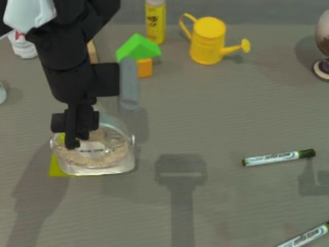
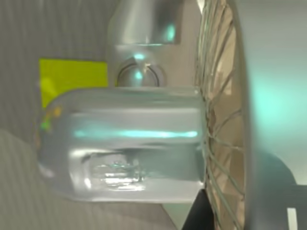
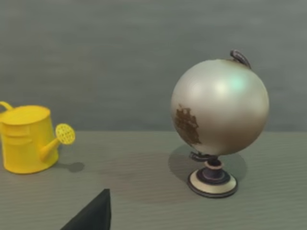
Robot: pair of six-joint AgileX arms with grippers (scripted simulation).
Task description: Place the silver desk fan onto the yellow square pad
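The silver desk fan [image 1: 97, 154] is held up at the table's left, over the yellow square pad [image 1: 55, 167], of which only a corner and an edge show from under it. My left gripper [image 1: 76, 138] comes down from above and is shut on the fan's rim. In the left wrist view the shiny housing [image 2: 124, 143] and the beige grille [image 2: 220, 120] fill the picture. The pad [image 2: 72, 76] shows behind them, and the rim is pinched in the left gripper [image 2: 230, 211]. My right arm is parked outside the top view.
At the back stand a yellow watering can [image 1: 208, 38], a yellow bottle [image 1: 156, 20], a green block [image 1: 138, 47] and an orange cube [image 1: 145, 67]. A globe [image 3: 219, 115] is at the far right. Two markers [image 1: 277, 157] [image 1: 303, 237] lie at the right front.
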